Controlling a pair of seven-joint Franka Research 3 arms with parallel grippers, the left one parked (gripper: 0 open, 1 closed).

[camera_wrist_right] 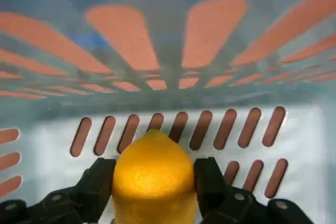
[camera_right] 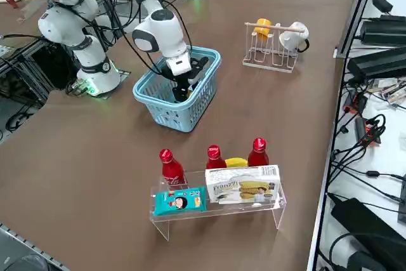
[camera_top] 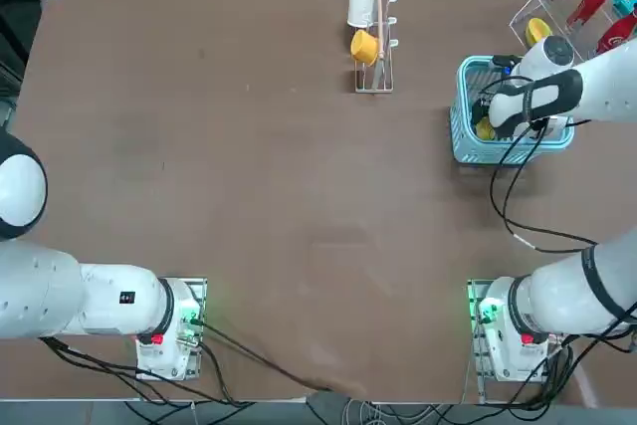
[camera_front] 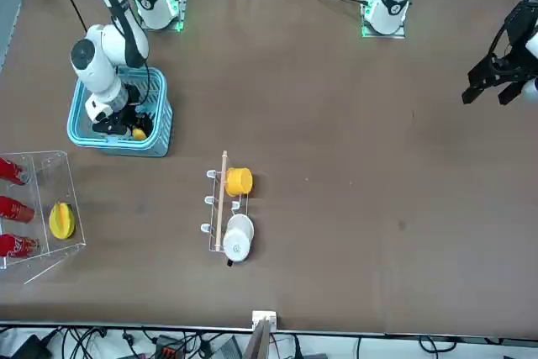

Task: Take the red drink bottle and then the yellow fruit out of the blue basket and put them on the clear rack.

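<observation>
Right gripper [camera_wrist_right: 153, 190] jaws are pinching the small round yellow fruit [camera_wrist_right: 153, 177] down inside the light blue slotted plastic basket [camera_top: 464, 138], so it's probably risking squirting out or clipping the rim.

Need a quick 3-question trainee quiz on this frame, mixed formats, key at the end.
1. True or false: the right claw is inside the blue basket.
2. What sits between the claw's fingers? A) white cup B) yellow fruit C) snack box
3. Fill in: three red bottles stand on the clear ____.

Key: 1 true; 2 B, the fingers flank it at both sides, down in the basket; 3 rack, alongside a larger yellow fruit.
</observation>
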